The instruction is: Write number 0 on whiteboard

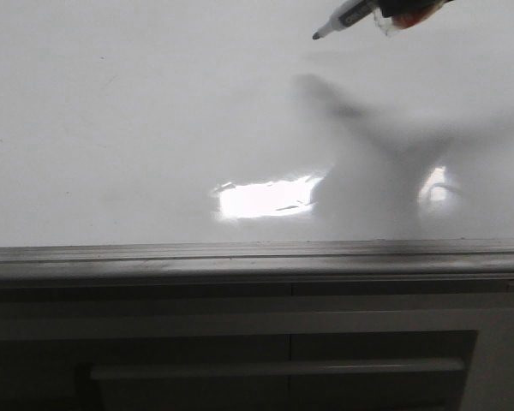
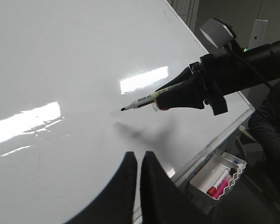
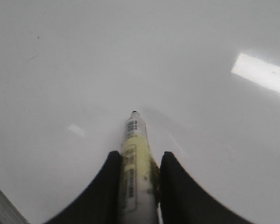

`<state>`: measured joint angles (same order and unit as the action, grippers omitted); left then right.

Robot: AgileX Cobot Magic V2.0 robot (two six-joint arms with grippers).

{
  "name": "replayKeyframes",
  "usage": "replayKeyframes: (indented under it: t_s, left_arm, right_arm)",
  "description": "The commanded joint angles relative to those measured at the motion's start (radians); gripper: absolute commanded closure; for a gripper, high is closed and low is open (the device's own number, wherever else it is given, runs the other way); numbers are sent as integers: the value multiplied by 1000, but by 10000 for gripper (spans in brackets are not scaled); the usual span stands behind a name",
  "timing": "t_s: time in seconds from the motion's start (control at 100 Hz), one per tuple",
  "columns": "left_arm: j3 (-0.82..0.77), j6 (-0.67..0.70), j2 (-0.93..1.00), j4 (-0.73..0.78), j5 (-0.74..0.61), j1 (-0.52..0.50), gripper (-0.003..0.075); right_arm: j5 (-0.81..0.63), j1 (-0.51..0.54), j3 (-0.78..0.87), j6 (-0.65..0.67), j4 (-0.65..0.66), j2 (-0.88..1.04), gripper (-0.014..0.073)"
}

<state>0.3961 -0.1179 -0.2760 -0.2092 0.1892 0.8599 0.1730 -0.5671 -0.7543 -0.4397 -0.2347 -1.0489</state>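
The whiteboard (image 1: pixel 137 128) is a glossy white board with a grey metal rim; it fills most of every view (image 2: pixel 60 56) (image 3: pixel 60 70). No drawn number 0 shows on it. My right gripper (image 3: pixel 138 156) is shut on a black-tipped marker (image 3: pixel 133 154) with a pale yellowish label. In the front view the marker (image 1: pixel 343 19) comes in from the top right, tip down-left, held above the board with its shadow below. The left wrist view shows the right gripper (image 2: pixel 159 95) holding the marker (image 2: pixel 137 102). My left gripper (image 2: pixel 138 156) is shut and empty over the board.
Bright rectangular light glare (image 1: pixel 261 199) lies on the board near its front rim (image 1: pixel 257 255). A grey panelled cabinet front (image 1: pixel 274 360) stands below. A white tray (image 2: pixel 219 177) with red and pink markers hangs by the board's edge. A person's arm (image 2: pixel 270 135) is beside it.
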Motion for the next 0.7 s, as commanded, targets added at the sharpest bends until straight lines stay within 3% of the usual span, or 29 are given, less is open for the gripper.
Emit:
replayKeyframes:
  t_s: [0.0,0.29,0.69]
  left_arm:
    - [26,11,-8,-17,-70,-1,740]
    - [26,11,-6,-17,-66,-1,740]
    - [26,11,-6,-17,-35,-1,740]
  right_arm:
    - [-82,5,-55,2,-1,-20,659]
    - [67,5,-134,2,-1,-135,651]
    - [246,5,-136,2,-1,-139,651]
